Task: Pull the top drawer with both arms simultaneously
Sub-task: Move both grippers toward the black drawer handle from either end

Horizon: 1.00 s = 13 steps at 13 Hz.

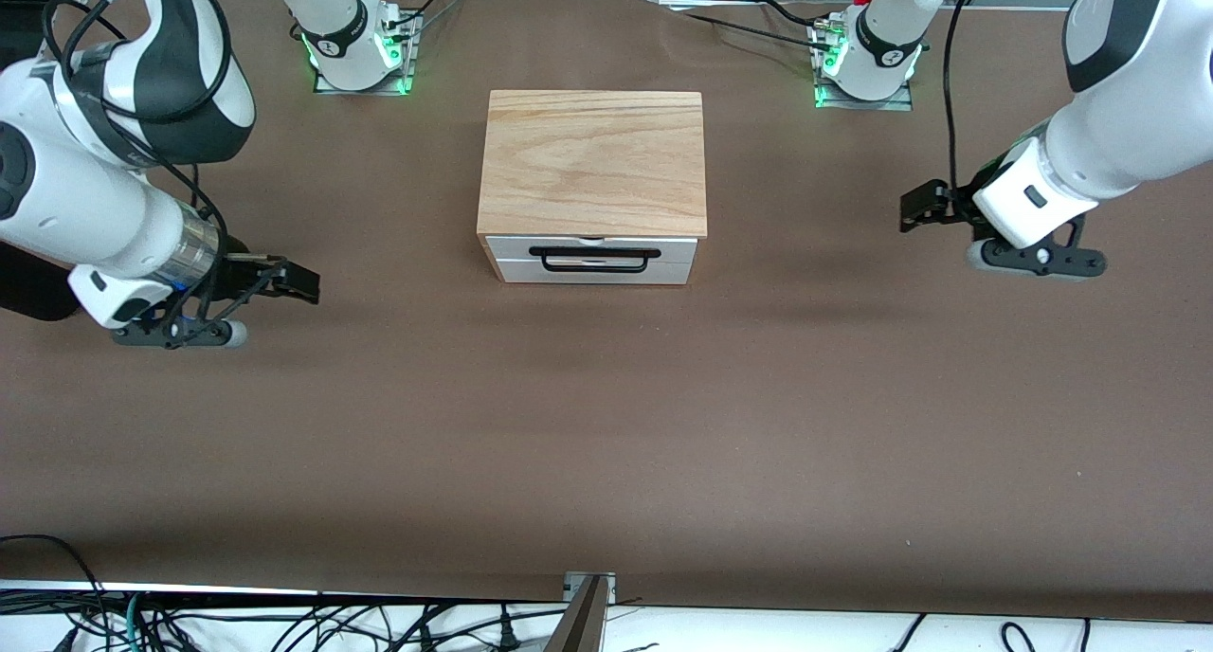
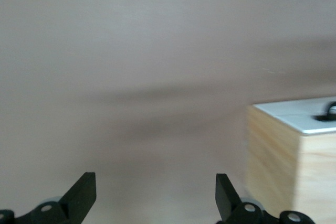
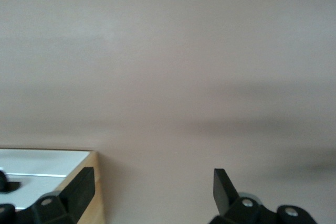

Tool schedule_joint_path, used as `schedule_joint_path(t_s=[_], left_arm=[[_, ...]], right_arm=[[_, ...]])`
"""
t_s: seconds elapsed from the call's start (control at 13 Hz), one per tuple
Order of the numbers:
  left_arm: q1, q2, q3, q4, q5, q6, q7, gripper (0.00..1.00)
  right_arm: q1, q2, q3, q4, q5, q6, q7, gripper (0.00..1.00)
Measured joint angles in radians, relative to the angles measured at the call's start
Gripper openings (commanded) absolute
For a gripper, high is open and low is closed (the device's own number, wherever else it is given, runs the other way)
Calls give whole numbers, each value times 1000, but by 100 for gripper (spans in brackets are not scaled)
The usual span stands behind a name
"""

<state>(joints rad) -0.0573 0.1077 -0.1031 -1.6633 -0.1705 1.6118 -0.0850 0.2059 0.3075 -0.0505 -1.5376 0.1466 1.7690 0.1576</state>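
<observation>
The cabinet (image 1: 592, 159) with a light wood top slab stands mid-table. Its top drawer (image 1: 678, 247) is shut; the white front carries a wide black bar handle (image 1: 594, 253) facing the front camera. My left gripper (image 1: 912, 211) is open and empty, high over the table toward the left arm's end, well apart from the cabinet. My right gripper (image 1: 305, 285) is open and empty toward the right arm's end, also apart. The left wrist view shows the left gripper (image 2: 156, 182), the white front (image 2: 299, 115) and a handle end (image 2: 329, 110). The right wrist view shows the right gripper (image 3: 153, 179) and the white front (image 3: 47, 162).
The brown table cover (image 1: 606, 415) is bare around the cabinet. The two arm bases (image 1: 360, 55) (image 1: 867, 60) with green lights stand at the table edge farthest from the front camera. Cables (image 1: 284, 624) and a metal bracket (image 1: 588, 605) lie along the near edge.
</observation>
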Motion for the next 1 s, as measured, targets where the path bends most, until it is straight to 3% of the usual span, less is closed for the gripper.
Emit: schedule_joint_path(t_s=[0.23,0.54,0.85,1.0], left_arm=[[-17,71,-12,0,-154,0,13,100],[-63,228,-21,1,-396,71,120,100],[-92,370,-21,-1,-717,99,400,99],[-94,439,-20,-3,-848,102,547,98]], right_arm=[[-12,62,-4,0,207,21,-59,100],[-39,187,-7,-9,644,61,-349,100],[-36,344,-2,-46,1032,55,-742,100],[-3,402,3,-54,1145,43,-852,100]])
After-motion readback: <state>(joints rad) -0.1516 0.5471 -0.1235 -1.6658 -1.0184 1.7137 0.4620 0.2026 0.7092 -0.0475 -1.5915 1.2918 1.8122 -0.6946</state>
